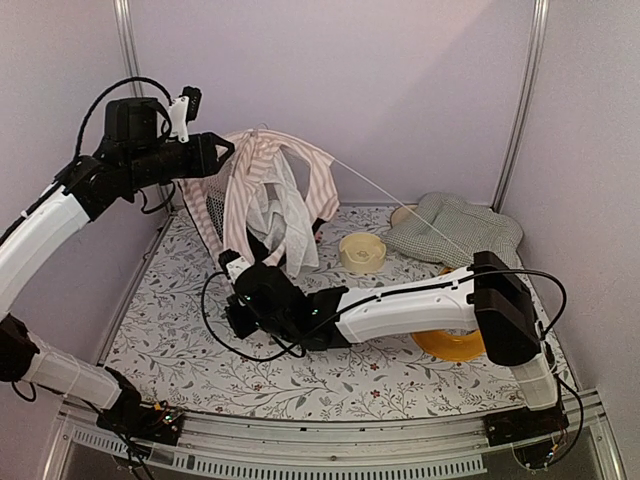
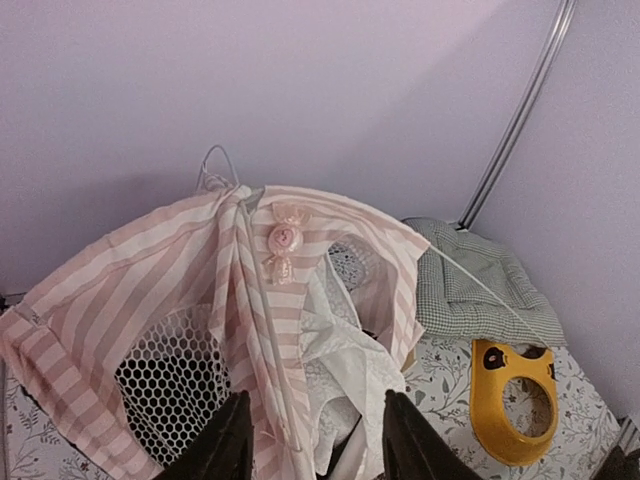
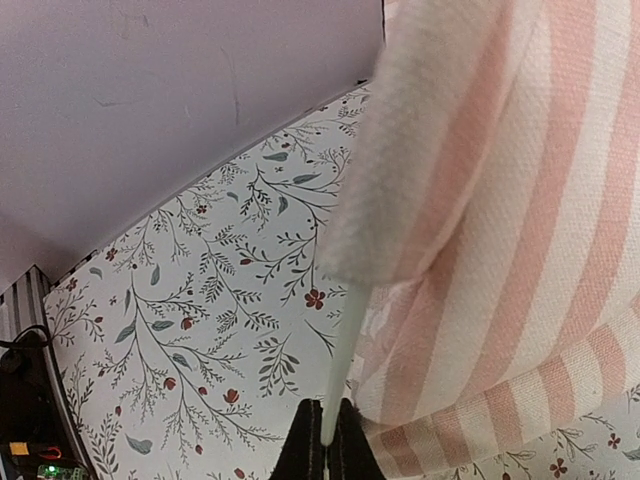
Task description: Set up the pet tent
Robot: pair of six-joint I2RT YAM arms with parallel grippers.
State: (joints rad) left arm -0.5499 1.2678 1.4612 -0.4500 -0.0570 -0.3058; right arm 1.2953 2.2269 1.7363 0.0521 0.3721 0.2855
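The pet tent (image 1: 262, 185) hangs half raised at the back left, its pink-and-white stripes bunched around the white sheer flap. My left gripper (image 1: 222, 150) is high beside the tent's peak. In the left wrist view it (image 2: 315, 450) is open, fingers wide apart above the striped fabric (image 2: 150, 290) and a mesh window (image 2: 170, 375). My right gripper (image 1: 232, 268) is low at the tent's front foot. In the right wrist view it (image 3: 325, 455) is shut on a thin white pole (image 3: 343, 340) that runs up into a striped sleeve (image 3: 500, 200).
A green-and-white checked cushion (image 1: 455, 228) lies at the back right, and another thin pole (image 2: 490, 293) slants across it. A cream round dish (image 1: 362, 252) sits mid-table. A yellow ring (image 1: 450, 346) lies under my right forearm. A flowered cloth (image 1: 180, 330) covers the table between lilac walls.
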